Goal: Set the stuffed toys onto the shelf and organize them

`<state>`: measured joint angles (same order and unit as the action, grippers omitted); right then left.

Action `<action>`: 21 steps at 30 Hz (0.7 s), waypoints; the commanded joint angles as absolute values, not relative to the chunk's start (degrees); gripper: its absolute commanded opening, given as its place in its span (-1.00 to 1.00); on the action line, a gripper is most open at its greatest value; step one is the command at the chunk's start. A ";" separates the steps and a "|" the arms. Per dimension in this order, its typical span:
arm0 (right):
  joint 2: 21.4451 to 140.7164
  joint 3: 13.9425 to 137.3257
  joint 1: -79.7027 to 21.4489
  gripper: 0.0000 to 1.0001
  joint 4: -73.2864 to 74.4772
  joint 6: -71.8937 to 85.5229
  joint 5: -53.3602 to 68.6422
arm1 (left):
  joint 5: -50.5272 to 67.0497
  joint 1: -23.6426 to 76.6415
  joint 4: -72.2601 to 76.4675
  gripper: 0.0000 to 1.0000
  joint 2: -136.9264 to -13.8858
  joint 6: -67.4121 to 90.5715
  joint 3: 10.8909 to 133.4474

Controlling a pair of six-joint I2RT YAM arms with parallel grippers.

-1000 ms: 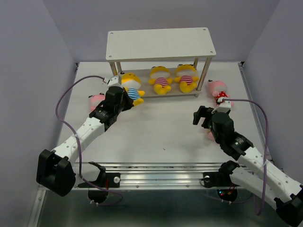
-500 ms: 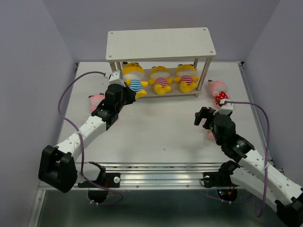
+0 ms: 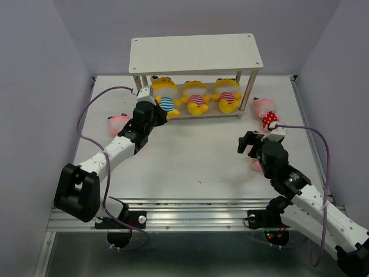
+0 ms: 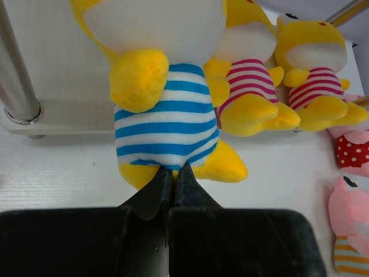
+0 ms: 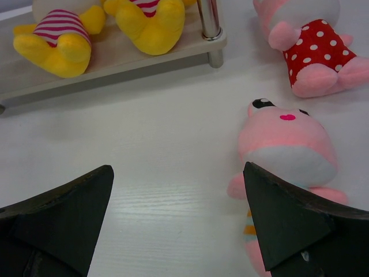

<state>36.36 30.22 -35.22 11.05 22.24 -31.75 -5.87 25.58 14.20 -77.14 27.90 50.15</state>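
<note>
The left hand [image 4: 173, 171] is pinched shut on the bottom hem of the blue-striped yellow toy [image 4: 164, 124]. That toy lies straight ahead of it on the lower board [image 4: 57, 112] of the shelf [image 3: 196, 52], with its feet past the front edge. A shelf leg [image 4: 16, 81] stands just left of this toy. On its right the middle yellow toy [image 4: 245, 86], in pink stripes, touches it, and the far yellow toy [image 4: 314, 86] lies beyond. The right hand [image 5: 179, 184] is spread wide and holds nothing. A striped pink toy [image 5: 288, 150] lies on the counter [image 5: 161, 133] just beside its right finger, with the polka-dot pink toy [image 5: 317, 49] farther ahead. A third pink toy [image 3: 118, 123] lies left of the left arm. That makes three yellow toys on the shelf and three pink ones on the counter.
</note>
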 commanded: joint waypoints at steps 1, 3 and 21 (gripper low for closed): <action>35.86 30.32 -34.98 1.00 7.82 21.45 -33.66 | -5.80 24.87 19.86 -1.00 -78.13 25.93 50.89; 35.77 30.15 -34.98 1.00 7.65 21.53 -33.66 | -5.54 24.35 19.95 -1.00 -78.92 26.02 51.15; 36.30 29.97 -34.98 1.00 7.21 20.83 -33.05 | -2.37 21.18 23.03 -1.00 -84.29 24.17 52.47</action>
